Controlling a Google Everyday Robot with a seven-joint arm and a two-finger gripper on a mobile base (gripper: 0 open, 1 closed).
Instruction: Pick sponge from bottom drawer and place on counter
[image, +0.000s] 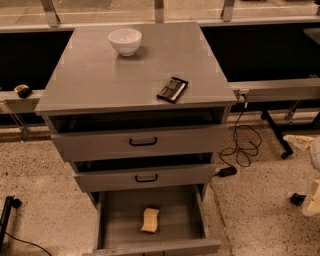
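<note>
The sponge (150, 220), a small pale yellow-tan pad with wavy edges, lies in the middle of the open bottom drawer (115, 220), a wide shallow grey tray pulled out at the bottom of the view. The counter (100, 75) is the broad grey top of the cabinet. My gripper (300, 142) shows as a pale part at the right edge, over the floor. It is well to the right of the cabinet, higher than the sponge and far from it.
A white bowl (125, 40) stands at the back of the counter, and a black flat packet (172, 89) lies near its front right. The two upper drawers with black handles (143, 142) are slightly open. Black cables (242, 145) and a stand leg lie on the floor to the right.
</note>
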